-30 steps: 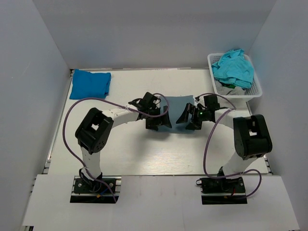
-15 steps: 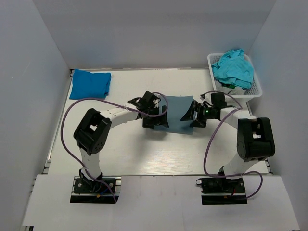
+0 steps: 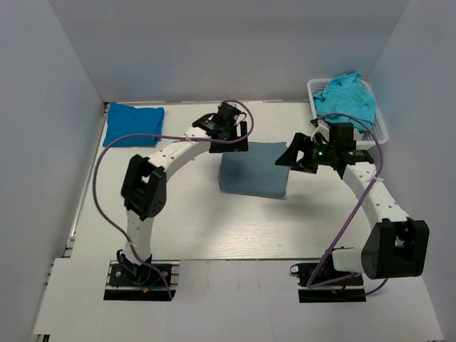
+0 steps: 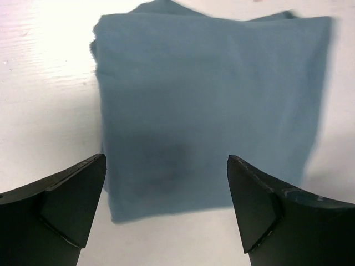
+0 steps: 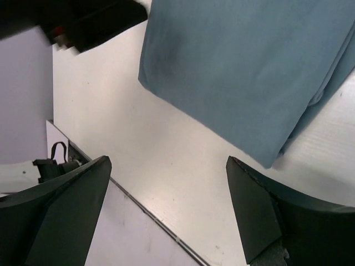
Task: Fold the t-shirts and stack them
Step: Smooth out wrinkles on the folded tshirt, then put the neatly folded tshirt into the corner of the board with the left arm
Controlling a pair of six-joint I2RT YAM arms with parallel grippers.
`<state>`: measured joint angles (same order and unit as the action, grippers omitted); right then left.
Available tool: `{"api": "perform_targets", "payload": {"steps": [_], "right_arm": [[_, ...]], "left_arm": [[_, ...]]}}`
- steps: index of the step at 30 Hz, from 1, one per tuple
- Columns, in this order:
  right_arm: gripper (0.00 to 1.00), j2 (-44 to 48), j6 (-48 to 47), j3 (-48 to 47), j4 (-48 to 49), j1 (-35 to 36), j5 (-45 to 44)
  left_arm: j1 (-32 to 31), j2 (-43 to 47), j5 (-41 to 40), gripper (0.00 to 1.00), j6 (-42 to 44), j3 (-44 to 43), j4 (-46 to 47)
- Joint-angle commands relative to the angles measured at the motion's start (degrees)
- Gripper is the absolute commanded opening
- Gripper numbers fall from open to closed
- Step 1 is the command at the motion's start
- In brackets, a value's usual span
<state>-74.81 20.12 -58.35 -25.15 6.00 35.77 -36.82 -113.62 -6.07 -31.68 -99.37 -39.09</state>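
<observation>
Partly hidden basket (image 3: 382, 128), turquoise shirts (image 3: 346, 100) overflowing

A white, faintly wood-grained bench (image 3: 185, 228) stands boxed in by three plain pale grey panels: back wall (image 3: 228, 50), left wall (image 3: 43, 142), right wall (image 3: 427, 85). The light is soft and even, casting only faint shadows.

A: Right wrist view: grey-blue t-shirt (image 5: 249, 66) is running off the top and right edges.
B: Dark shape (image 5: 83, 22) top left is blurring out and getting cropped too.
A: Top view: turquoise t-shirts (image 3: 347, 100) are burying the inside of the basket (image 3: 381, 135); count unclear.
B: Left hand is covering a grey-blue corner.
</observation>
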Motion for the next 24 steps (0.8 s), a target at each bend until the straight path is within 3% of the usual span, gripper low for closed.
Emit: {"api": "perform_targets", "payload": {"steps": [1,7,10,19,24], "right_arm": [[0.90,1.76,-1.30,-2.03,-5.25,-0.37,1.49],[0.90,3.52,-2.71,-3.09,-8.34,-0.11,-1.22],[0.90,3.35,-3.33,-2.65,-8.78,-0.46,-2.11],[0.90,3.00,-3.16,-0.80,-8.69,-0.37,-3.16],[0.90,3.35,-3.16,-0.71,-9.04,-0.55,-5.09]], "left_arm": [[0.17,-7.30,-5.45,1.00,1.97,-6.59,-10.89],[0.69,-11.45,-7.73,1.00,0.83,-6.55,-11.54],[0.69,-10.74,-5.02,1.00,0.83,-2.85,-7.33],[-1.41,-16.37,5.53,1.00,5.14,-3.37,-2.57],[-1.41,-18.65,7.73,0.90,5.14,0.93,1.46]]}}
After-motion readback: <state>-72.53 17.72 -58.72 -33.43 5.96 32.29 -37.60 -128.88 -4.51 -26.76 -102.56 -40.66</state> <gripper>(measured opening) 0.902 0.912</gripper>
